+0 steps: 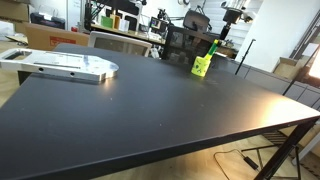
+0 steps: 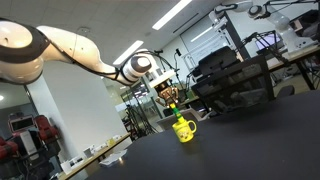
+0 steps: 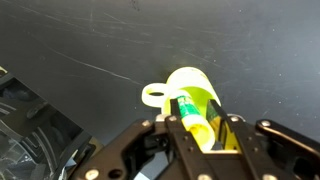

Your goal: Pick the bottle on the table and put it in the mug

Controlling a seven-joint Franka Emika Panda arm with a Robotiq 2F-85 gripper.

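Observation:
The lime-green mug (image 1: 201, 68) stands on the black table (image 1: 140, 110) near its far edge, and it shows in both exterior views (image 2: 185, 130). The slim yellow-green bottle (image 3: 187, 113) with its green band is held between my gripper's (image 3: 198, 128) fingers, right over the mug's (image 3: 192, 84) opening, with its far end pointing into the mug. In an exterior view the bottle (image 1: 211, 48) sticks up at a tilt from the mug. My gripper (image 2: 172, 97) hangs just above the mug, shut on the bottle.
A silver metal plate (image 1: 65, 66) lies on the table's left part. Black office chairs (image 1: 185, 42) and cluttered desks stand behind the far edge. The table's near right corner (image 1: 312, 120) drops off. A shiny object (image 3: 25, 120) shows at the wrist view's left.

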